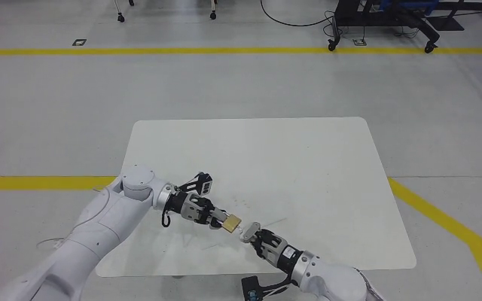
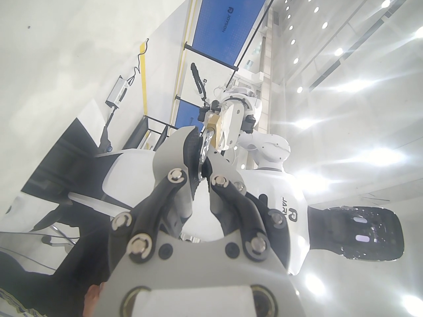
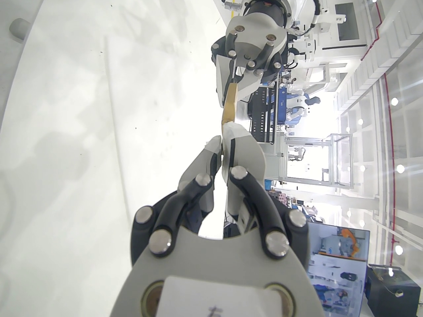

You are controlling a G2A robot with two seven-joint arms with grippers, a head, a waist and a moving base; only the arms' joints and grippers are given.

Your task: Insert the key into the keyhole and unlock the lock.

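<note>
While hovering low over worktop [image 1: 316, 165], aimed nose to nose: padlock [image 1: 230, 222] pinched in left claw [image 1: 215, 217], key [image 3: 225, 157] pinched in right claw [image 1: 254, 234], tip against padlock.

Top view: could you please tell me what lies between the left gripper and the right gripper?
In the top view, the brass padlock, held by the left gripper, and the key, held by the right gripper, bridge that gap.

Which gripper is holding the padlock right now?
The left gripper, shut on the brass padlock; the right gripper instead holds the key at the padlock's far end.
</note>
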